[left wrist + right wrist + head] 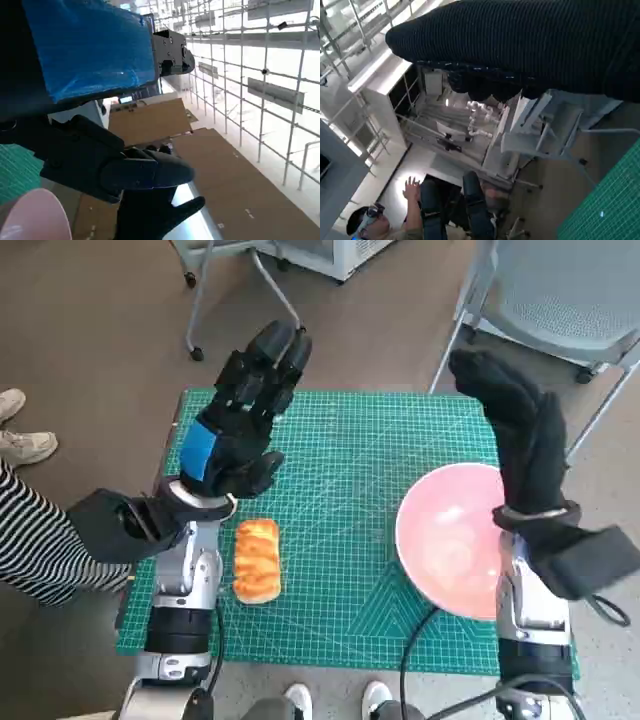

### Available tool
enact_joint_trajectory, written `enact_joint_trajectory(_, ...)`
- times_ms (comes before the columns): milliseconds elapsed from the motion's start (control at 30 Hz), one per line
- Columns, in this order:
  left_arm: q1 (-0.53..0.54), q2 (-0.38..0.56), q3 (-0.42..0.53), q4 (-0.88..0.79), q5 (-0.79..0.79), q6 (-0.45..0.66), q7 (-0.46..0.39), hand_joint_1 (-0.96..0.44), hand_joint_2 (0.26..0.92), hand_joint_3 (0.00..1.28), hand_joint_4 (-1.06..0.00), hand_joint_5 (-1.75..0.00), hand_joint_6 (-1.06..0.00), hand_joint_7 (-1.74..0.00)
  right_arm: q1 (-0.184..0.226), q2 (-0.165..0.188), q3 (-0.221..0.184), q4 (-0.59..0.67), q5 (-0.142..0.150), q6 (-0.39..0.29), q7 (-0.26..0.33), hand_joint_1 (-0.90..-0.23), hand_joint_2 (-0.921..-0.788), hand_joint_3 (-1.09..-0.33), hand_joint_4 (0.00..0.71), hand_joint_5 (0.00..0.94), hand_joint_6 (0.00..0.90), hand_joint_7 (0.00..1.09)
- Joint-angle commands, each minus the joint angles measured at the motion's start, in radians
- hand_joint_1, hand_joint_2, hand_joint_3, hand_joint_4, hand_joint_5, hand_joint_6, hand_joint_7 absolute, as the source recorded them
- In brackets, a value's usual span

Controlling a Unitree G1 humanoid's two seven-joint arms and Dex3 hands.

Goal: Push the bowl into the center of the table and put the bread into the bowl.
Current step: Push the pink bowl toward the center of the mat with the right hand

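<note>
- The pink bowl (450, 540) sits on the right part of the green cutting mat (340, 570), its rim still inside the mat's edge — clearly off-centre, so the push is not yet done.
- The bread (257, 559), a golden glazed roll, lies on the mat near the left front, well apart from the bowl.
- Left hand (240, 420) hovers above the mat beyond the bread, fingers spread, holding nothing.
- Right hand (520, 435) is raised above the bowl's far rim, gloved fingers extended and empty; I can't tell whether it touches the rim.
- Handling call: the bowl looks rigid, light and smooth, so it should slide readily on the mat. Press low on the outer wall on the right side; a push high on the rim could tip it.
- The bread looks soft and squashy. Take it across its narrow middle with a gentle grip, or it will dent.
- A person in a striped garment (30, 540) stands close by on the left.
</note>
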Motion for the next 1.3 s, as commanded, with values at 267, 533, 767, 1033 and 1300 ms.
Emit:
enact_joint_trajectory(267, 0.028, 0.029, 0.001, -0.013, 0.018, -0.022, 0.012, -0.63, 0.910, 0.33, -0.03, -0.10, 0.00, -0.38, -0.020, -0.010, 0.030, 0.034, -0.009, 0.055, 0.022, -0.699, -0.921, -0.759, 0.198, 0.000, 0.041, 0.55)
enact_joint_trajectory(533, 0.031, 0.038, 0.000, -0.008, 0.019, -0.028, 0.014, -0.64, 0.916, 0.31, -0.03, -0.10, 0.00, -0.38, -0.024, -0.018, 0.034, 0.025, 0.004, 0.079, 0.048, -0.707, -0.921, -0.764, 0.194, 0.000, 0.031, 0.55)
enact_joint_trajectory(767, 0.036, 0.041, -0.003, -0.011, 0.024, -0.035, 0.018, -0.65, 0.920, 0.30, -0.03, -0.10, 0.00, -0.38, -0.027, -0.014, 0.030, 0.027, 0.009, 0.081, 0.059, -0.711, -0.921, -0.765, 0.193, 0.000, 0.027, 0.56)
enact_joint_trajectory(1033, 0.040, 0.045, -0.007, -0.021, 0.026, -0.032, 0.022, -0.65, 0.921, 0.30, -0.03, -0.10, 0.00, -0.38, -0.026, -0.008, 0.027, 0.027, 0.011, 0.076, 0.060, -0.714, -0.921, -0.764, 0.193, 0.000, 0.023, 0.57)
enact_joint_trajectory(1300, 0.041, 0.046, -0.013, -0.021, 0.031, -0.036, 0.026, -0.66, 0.921, 0.30, -0.03, -0.10, 0.00, -0.38, -0.005, -0.019, 0.012, 0.017, 0.016, 0.064, 0.063, -0.717, -0.921, -0.763, 0.195, 0.001, 0.021, 0.58)
